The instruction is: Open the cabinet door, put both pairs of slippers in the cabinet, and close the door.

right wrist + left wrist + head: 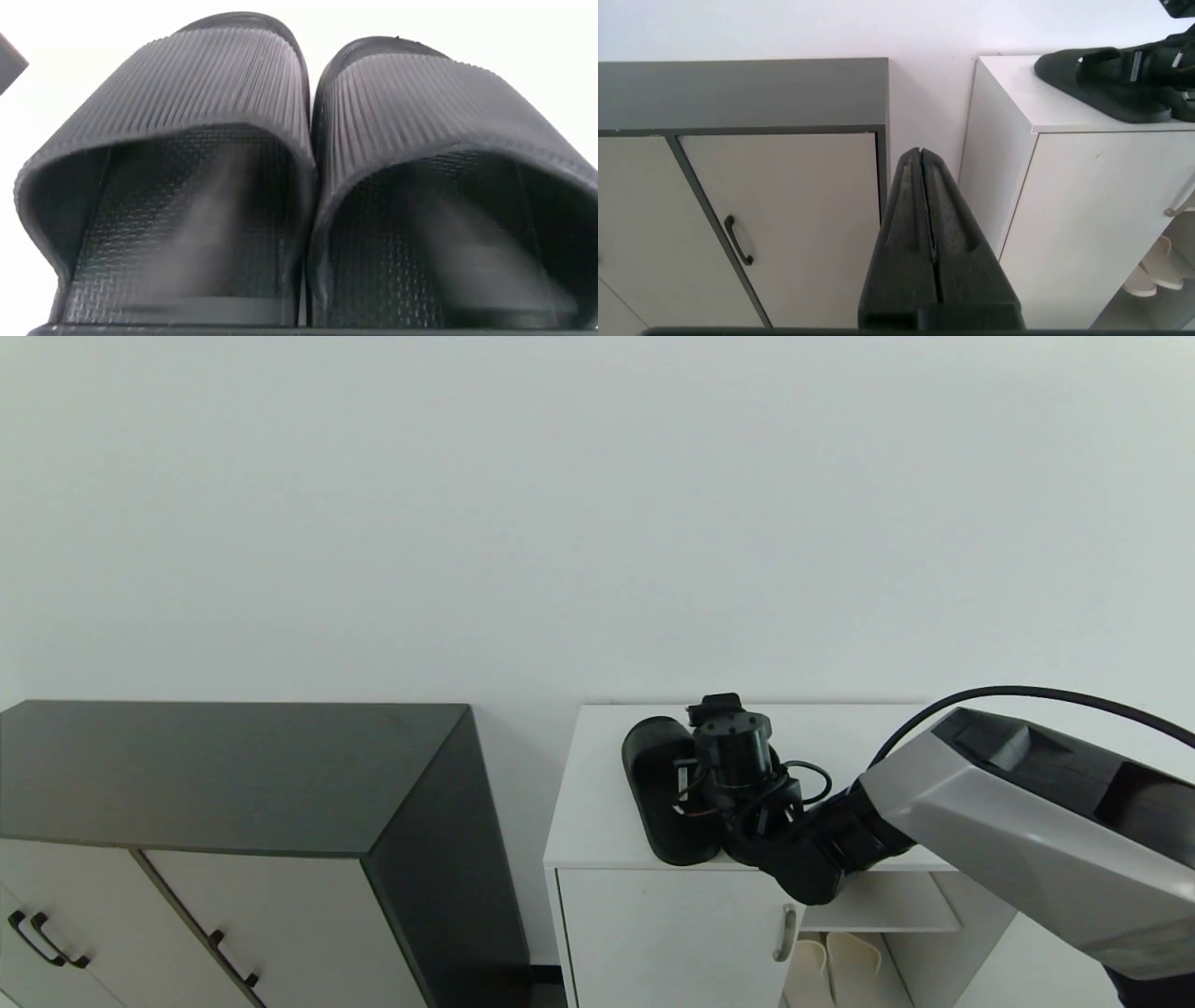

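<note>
On the white cabinet [597,803], black slippers [658,793] lie front-to-back at the right gripper [721,801], grasp unclear; left gripper [922,173] clenched.

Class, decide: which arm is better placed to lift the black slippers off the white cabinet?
Right. The right gripper sits at the black slippers atop the white cabinet; the left gripper hangs shut, lower and apart from them.

Ribbed straps and diamond-textured footbeds pattern the black slippers [234,121], against a white cabinet [672,933], cream slippers [854,959] and a dark-grey-topped sideboard [233,765].
</note>
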Available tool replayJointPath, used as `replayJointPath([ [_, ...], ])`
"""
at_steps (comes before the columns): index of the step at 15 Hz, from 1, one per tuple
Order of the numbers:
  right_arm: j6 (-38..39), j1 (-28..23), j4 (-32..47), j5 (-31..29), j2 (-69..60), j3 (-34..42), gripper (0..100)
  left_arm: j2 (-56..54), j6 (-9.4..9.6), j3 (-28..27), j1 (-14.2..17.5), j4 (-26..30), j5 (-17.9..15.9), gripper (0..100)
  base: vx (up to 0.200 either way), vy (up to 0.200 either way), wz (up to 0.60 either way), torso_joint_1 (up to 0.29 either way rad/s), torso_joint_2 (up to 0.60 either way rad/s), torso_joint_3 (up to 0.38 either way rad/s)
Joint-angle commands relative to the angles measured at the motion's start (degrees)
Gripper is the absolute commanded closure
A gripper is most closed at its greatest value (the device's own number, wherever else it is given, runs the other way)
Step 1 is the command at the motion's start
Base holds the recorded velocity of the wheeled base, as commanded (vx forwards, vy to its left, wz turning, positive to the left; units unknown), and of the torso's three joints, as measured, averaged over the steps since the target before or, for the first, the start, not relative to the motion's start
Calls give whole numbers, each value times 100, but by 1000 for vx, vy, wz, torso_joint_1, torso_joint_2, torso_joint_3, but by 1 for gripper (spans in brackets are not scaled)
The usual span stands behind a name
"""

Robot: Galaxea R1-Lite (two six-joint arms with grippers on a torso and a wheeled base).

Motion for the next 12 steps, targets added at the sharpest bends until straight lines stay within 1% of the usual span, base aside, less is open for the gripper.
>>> replayJointPath([
  [1,-19,0,6,-1,37,-42,100,9,-1,0,-1,-1,3,100,0,0,0,0,0,0],
  [4,-72,8,-3,-10,-16,-68,100,9,-1,0,7,-1,3,100,0,0,0,0,0,0],
  [7,-107,26,-12,-28,-420,125,100,9,-1,0,-1,-1,3,100,0,0,0,0,0,0],
  [9,-124,105,-3,-19,-957,468,100,9,-1,0,-1,-1,3,100,0,0,0,0,0,0],
  [12,-116,422,-38,95,-1888,1558,100,9,-1,0,-1,-1,3,100,0,0,0,0,0,0],
])
